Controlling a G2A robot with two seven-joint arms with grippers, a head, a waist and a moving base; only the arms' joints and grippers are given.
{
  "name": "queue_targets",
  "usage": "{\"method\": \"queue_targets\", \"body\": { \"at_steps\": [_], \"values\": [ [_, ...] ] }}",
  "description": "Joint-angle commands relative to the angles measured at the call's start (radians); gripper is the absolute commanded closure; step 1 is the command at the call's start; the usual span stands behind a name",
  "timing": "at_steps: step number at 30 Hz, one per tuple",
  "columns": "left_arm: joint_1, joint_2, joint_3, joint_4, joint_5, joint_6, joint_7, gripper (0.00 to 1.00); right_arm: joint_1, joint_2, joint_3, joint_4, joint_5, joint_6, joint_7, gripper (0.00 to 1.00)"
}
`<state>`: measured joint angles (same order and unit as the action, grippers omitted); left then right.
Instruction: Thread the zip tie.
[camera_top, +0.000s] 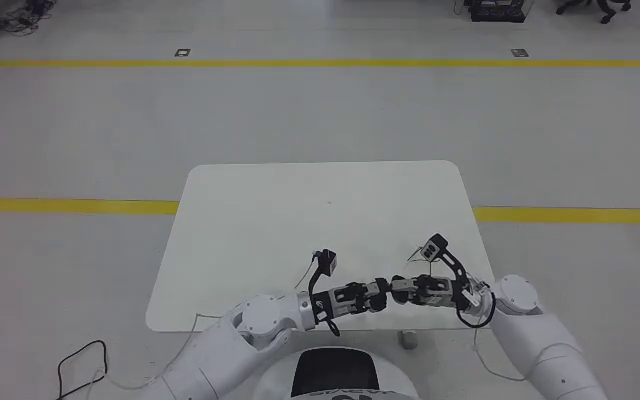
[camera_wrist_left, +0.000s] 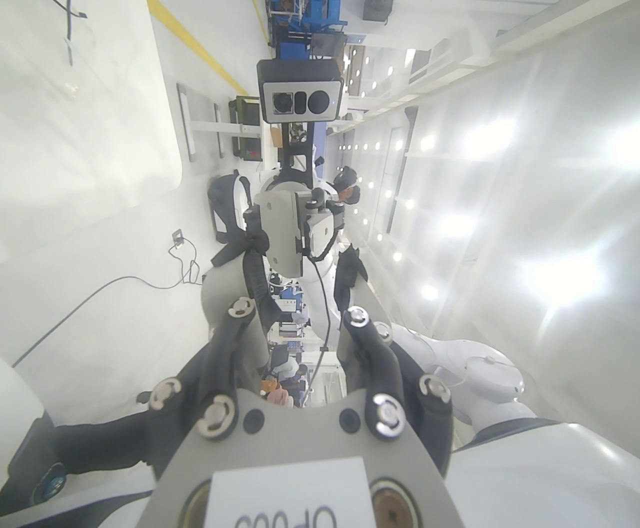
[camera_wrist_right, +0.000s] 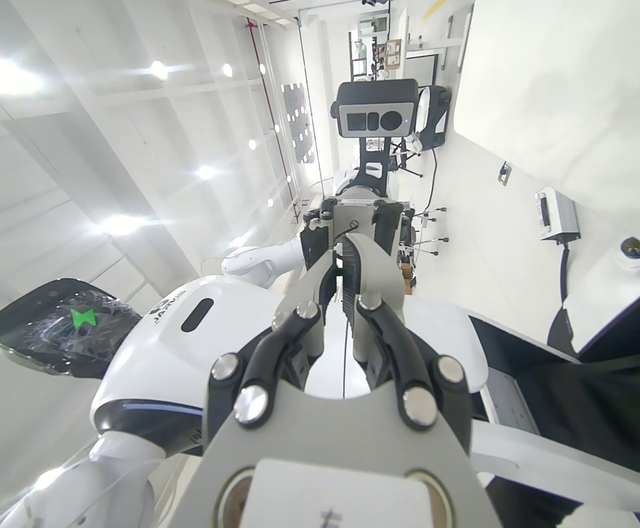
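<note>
Right hand (camera_wrist_right: 342, 256) pinches — seemingly — the zip tie (camera_wrist_right: 345, 360), facing left hand (camera_wrist_left: 299, 312).

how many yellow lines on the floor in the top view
2. The far line crosses the floor well beyond the table. The near line runs under the table, its middle hidden, and shows on both sides. More may lie beyond the view.
</note>
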<state>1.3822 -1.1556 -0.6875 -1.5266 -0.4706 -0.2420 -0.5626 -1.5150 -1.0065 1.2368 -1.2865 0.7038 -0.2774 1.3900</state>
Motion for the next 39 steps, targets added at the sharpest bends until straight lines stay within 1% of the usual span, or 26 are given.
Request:
{"method": "queue_targets", "body": {
  "at_steps": [1, 2, 4, 11, 14, 18, 20, 24, 28, 33, 39],
  "values": [
    [0.0, 0.001, -0.001, -0.003, 0.01, 0.005, 0.005, 0.75, 0.0, 0.001, -0.004, 0.0, -0.009, 0.007, 0.0, 1.0],
    [0.001, 0.002, -0.001, -0.004, 0.014, 0.007, 0.008, 0.76, 0.001, 0.001, -0.005, 0.001, -0.011, 0.009, 0.0, 1.0],
    [0.003, 0.003, -0.002, -0.007, 0.022, 0.011, 0.012, 0.81, 0.003, 0.002, -0.007, 0.003, -0.017, 0.014, 0.0, 1.0],
    [0.009, 0.006, -0.003, -0.012, 0.035, 0.02, 0.018, 0.84, 0.009, 0.003, -0.014, 0.014, -0.031, 0.024, -0.002, 1.0],
    [0.009, 0.007, -0.003, -0.013, 0.035, 0.024, 0.017, 0.84, 0.011, 0.003, -0.017, 0.019, -0.038, 0.027, -0.002, 1.0],
    [0.009, 0.007, -0.002, -0.011, 0.034, 0.026, 0.019, 0.87, 0.015, 0.004, -0.023, 0.023, -0.049, 0.032, -0.004, 1.0],
    [0.007, 0.006, 0.0, -0.009, 0.034, 0.027, 0.019, 0.87, 0.017, 0.003, -0.026, 0.025, -0.054, 0.034, -0.006, 1.0],
    [0.003, 0.005, 0.006, -0.006, 0.037, 0.036, 0.018, 0.92, 0.02, 0.003, -0.032, 0.029, -0.055, 0.033, -0.009, 1.0],
    [0.0, 0.004, 0.01, -0.002, 0.039, 0.039, 0.021, 0.94, 0.023, 0.002, -0.035, 0.032, -0.051, 0.028, -0.01, 1.0],
    [-0.002, 0.002, 0.014, 0.0, 0.04, 0.042, 0.026, 0.94, 0.024, 0.002, -0.038, 0.036, -0.047, 0.022, -0.009, 1.0],
    [-0.004, 0.002, 0.017, 0.002, 0.039, 0.043, 0.028, 0.91, 0.025, 0.002, -0.039, 0.038, -0.046, 0.017, -0.008, 1.0]
  ]
}}
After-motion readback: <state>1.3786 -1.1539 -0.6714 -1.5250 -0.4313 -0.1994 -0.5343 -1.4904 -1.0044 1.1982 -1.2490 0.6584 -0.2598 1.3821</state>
